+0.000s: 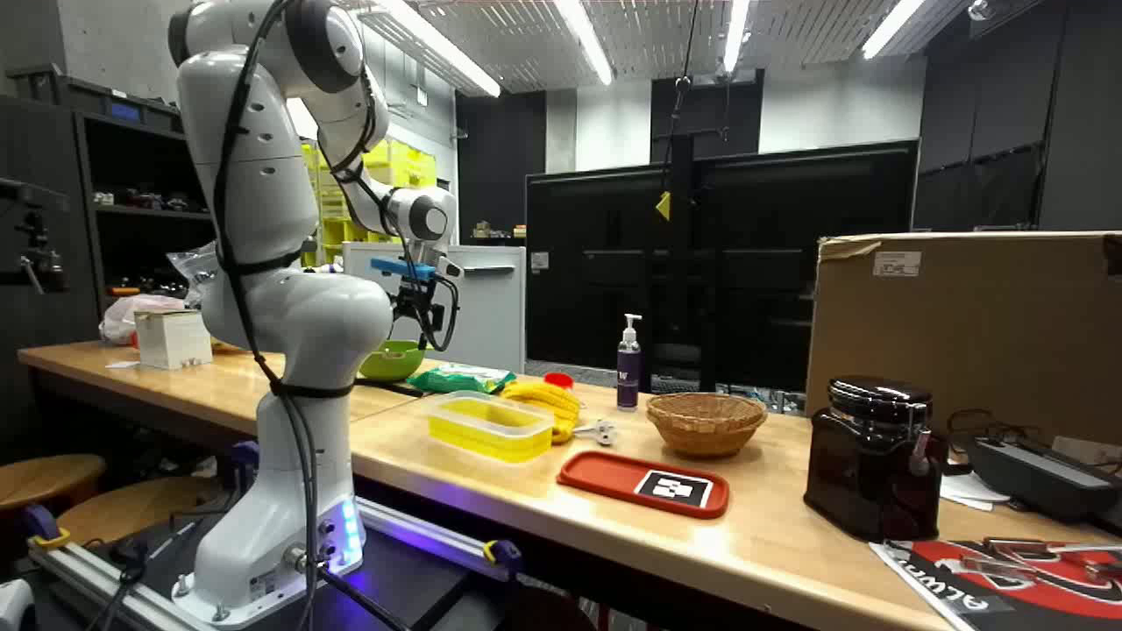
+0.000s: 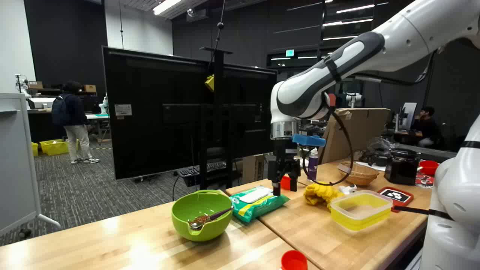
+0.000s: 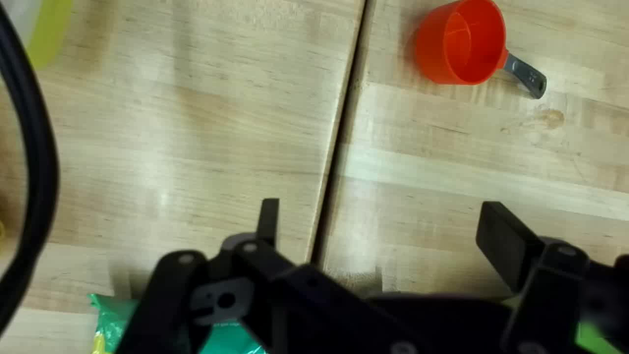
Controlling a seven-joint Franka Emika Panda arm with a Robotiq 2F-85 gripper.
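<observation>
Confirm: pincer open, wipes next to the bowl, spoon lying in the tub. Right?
One slip: the spoon lies in the bowl, not in the tub; that shows in an exterior view. The rest stands: pincer open, wipes next to the bowl.

Black gripper (image 3: pixel 380 209) at bottom, jaws parted wide above wooden tabletop (image 3: pixel 196 147); dark seam (image 3: pixel 343 118) runs between them. Green packet (image 3: pixel 114 314) bottom left, partly hidden behind gripper. Red measuring cup (image 3: pixel 457 46) top right, well apart from gripper, grey handle (image 3: pixel 527 76) pointing lower right. Black cable (image 3: pixel 44 169) curves down left edge. Yellow-green container (image 3: pixel 50 32) top left, cut off. Bright green patch (image 3: pixel 594 339) bottom right, unclear.
</observation>
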